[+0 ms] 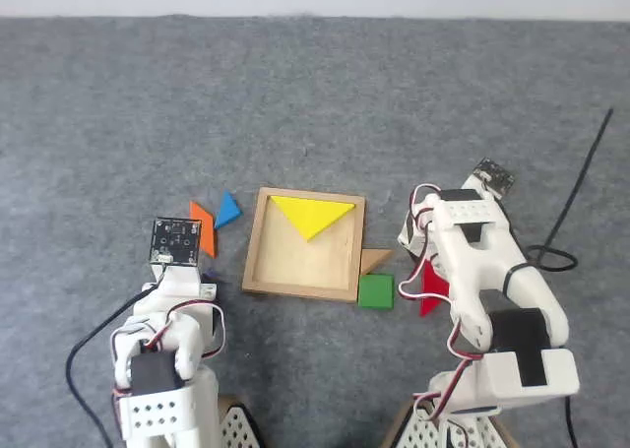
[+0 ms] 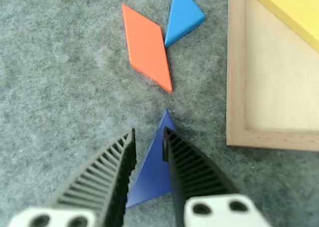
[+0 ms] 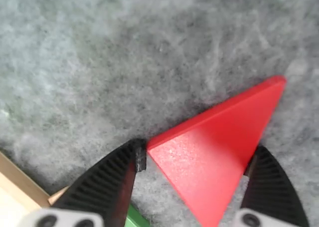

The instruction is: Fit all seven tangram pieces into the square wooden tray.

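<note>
**A:** How many of each thing?

**B:** One square wooden tray [image 1: 253, 243] and seven pieces: five triangles, one parallelogram, one square. One piece sits in the tray. Six lie on the grey mat [image 1: 148, 103], which stretches wide beyond both grippers.

**A:** Where is the tray?

**B:** Between the two grippers. The yellow triangle [image 1: 311, 214] has its long edge along the rim farthest from them, apex pointing back toward the arms. The rest of the floor is bare wood.

**A:** The right gripper [image 3: 199, 152]?

**B:** Its fingers are spread wide and pressed against the red triangle [image 3: 214, 147] on both sides. The sharp tip points ahead, past the fingertips.

**A:** The left gripper [image 2: 149, 132]?

**B:** The fingers are a narrow gap apart over the dark blue triangle [image 2: 152, 177], whose tip points forward. Just ahead lies the orange parallelogram [image 2: 147, 47], long axis running away from the gripper. It touches the light blue triangle [image 2: 182, 17] on its tray side.

**A:** The last two?

**B:** The green square [image 1: 375, 290] and tan triangle [image 1: 374, 260] lie between the right gripper and the tray, against the tray's rim.
</note>
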